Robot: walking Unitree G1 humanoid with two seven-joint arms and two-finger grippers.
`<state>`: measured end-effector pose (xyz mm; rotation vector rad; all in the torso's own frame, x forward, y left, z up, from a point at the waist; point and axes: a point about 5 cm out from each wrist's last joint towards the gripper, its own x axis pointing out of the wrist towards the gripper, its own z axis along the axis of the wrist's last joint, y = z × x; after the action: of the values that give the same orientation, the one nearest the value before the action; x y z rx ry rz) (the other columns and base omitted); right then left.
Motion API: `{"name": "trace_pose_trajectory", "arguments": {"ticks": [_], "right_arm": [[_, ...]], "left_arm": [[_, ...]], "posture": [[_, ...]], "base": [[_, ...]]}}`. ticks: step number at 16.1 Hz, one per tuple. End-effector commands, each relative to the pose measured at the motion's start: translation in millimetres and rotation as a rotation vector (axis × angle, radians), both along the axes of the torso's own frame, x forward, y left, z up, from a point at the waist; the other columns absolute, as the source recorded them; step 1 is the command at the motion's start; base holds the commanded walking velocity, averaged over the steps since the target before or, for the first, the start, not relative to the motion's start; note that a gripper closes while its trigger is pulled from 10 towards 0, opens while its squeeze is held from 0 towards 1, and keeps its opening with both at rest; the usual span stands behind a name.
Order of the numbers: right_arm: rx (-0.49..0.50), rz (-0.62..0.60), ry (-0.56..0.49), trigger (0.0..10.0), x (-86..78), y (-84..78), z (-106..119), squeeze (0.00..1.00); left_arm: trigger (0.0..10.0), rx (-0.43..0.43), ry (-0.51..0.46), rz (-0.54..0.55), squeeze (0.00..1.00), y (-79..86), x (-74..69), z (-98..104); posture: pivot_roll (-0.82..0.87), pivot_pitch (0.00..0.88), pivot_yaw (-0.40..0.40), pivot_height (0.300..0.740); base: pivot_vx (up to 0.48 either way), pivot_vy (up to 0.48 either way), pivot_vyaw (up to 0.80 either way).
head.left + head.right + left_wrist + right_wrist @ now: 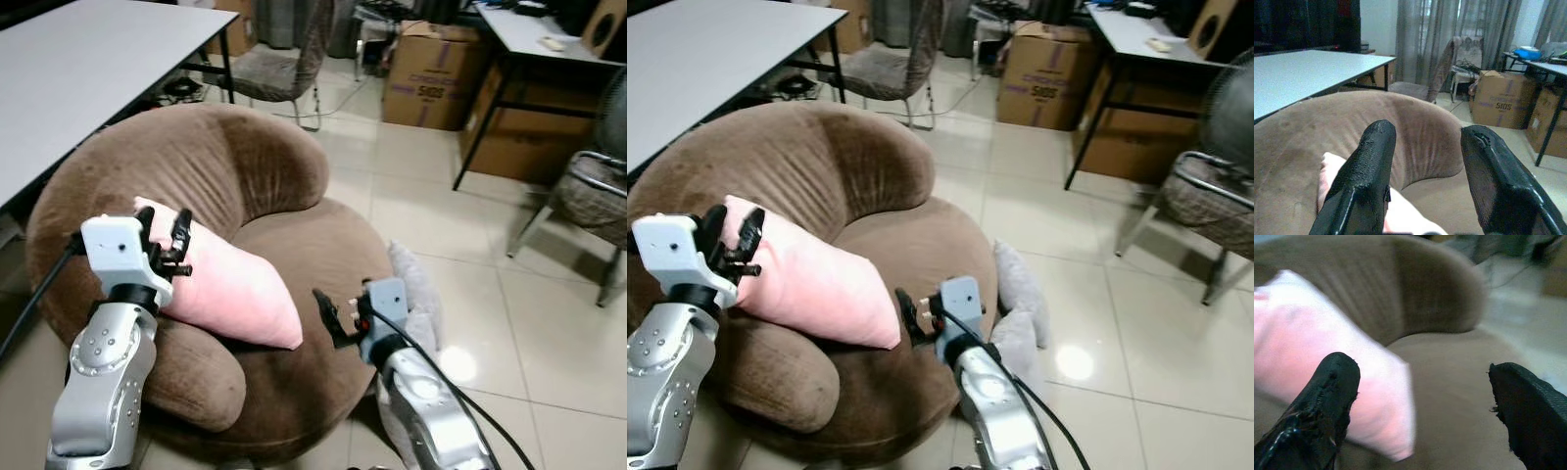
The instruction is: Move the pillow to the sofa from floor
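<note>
A tiled floor (460,245) runs back to a desk (549,44), boxes (431,73) and chairs (284,69); a grey table (88,69) is cut off at the left edge. In front sits a round brown sofa (265,166). The pink pillow (230,289) lies on its left armrest and seat, its upper end hidden behind the left gripper (167,240), whose fingers (1371,166) stand apart above it. The right gripper (338,318) hangs open over the seat, just beside the pillow's lower corner. A grey cushion (1019,289) lies on the floor beside the sofa, partly hidden by the right arm.
</note>
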<state>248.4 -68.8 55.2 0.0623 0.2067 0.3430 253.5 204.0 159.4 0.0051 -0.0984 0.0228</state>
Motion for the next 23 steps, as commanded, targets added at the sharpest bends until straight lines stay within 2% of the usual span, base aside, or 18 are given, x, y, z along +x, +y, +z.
{"name": "trace_pose_trajectory", "arguments": {"ticks": [1, 3, 5, 6, 7, 8, 12, 15, 22, 23], "right_arm": [[0.023, -0.042, -0.025, 10.0, 2.6, 11.8, 5, 0.0], [0.014, -0.021, -0.045, 10.0, -2.2, 35.5, 2, 0.0], [-0.028, -0.054, -0.041, 10.0, -6.9, 47.3, -4, 0.0], [-0.031, -0.158, -0.118, 10.0, 18.0, -59.0, 42, 0.0], [-0.049, -0.163, -0.194, 10.0, 19.6, -95.5, 78, 0.0], [-0.054, -0.168, -0.2, 10.0, 20.8, -95.4, 79, 0.0], [-0.1, -0.162, -0.234, 10.0, 23.0, -77.5, 82, 0.0], [-0.079, -0.156, -0.189, 10.0, 17.5, -74.9, 87, 0.0], [-0.11, -0.238, -0.193, 10.0, 14.3, -92.0, 91, 0.0], [-0.081, -0.24, -0.183, 10.0, 13.7, -93.4, 91, 0.0]], "left_arm": [[10.0, -0.005, -0.004, -0.012, 0.21, -5.5, 1.4, 5], [10.0, 0.0, 0.014, -0.018, 0.21, -11.4, 7.0, 3], [10.0, 0.012, 0.015, -0.03, 0.21, -16.2, 11.0, 2], [10.0, 0.026, 0.02, -0.023, 0.21, -17.1, 14.8, 1], [10.0, 0.034, 0.026, -0.021, 0.21, -18.0, 16.8, 1], [10.0, 0.036, 0.028, -0.02, 0.21, -18.6, 17.2, 0], [10.0, 0.049, 0.041, -0.017, 0.21, -16.6, 16.1, -3], [10.0, 0.025, 0.062, 0.003, 0.2, -16.1, 15.5, -7], [10.0, 0.065, 0.072, 0.013, 0.2, -17.0, 15.2, -10], [10.0, 0.087, 0.074, 0.006, 0.2, -17.5, 14.8, -10]], "posture": [[0.03, 0.0, -0.029, 0.74], [0.02, 0.0, -0.012, 0.74], [0.01, 0.0, 0.001, 0.74], [0.0, 0.0, 0.005, 0.74], [0.0, 0.0, 0.005, 0.74], [0.0, 0.0, 0.009, 0.74], [0.01, 0.0, 0.001, 0.74], [0.01, 0.0, -0.005, 0.74], [0.0, 0.0, -0.021, 0.74], [0.0, 0.0, -0.019, 0.74]], "base": [[0.0, -0.281, 0.0], [0.0, -0.39, 0.0], [0.0, -0.426, 0.0], [0.0, -0.431, 0.0], [0.0, -0.431, 0.0], [0.0, -0.431, 0.0], [0.0, -0.43, 0.0], [0.0, -0.284, -0.15], [0.0, 0.0, -0.45], [0.0, 0.0, -0.8]]}}
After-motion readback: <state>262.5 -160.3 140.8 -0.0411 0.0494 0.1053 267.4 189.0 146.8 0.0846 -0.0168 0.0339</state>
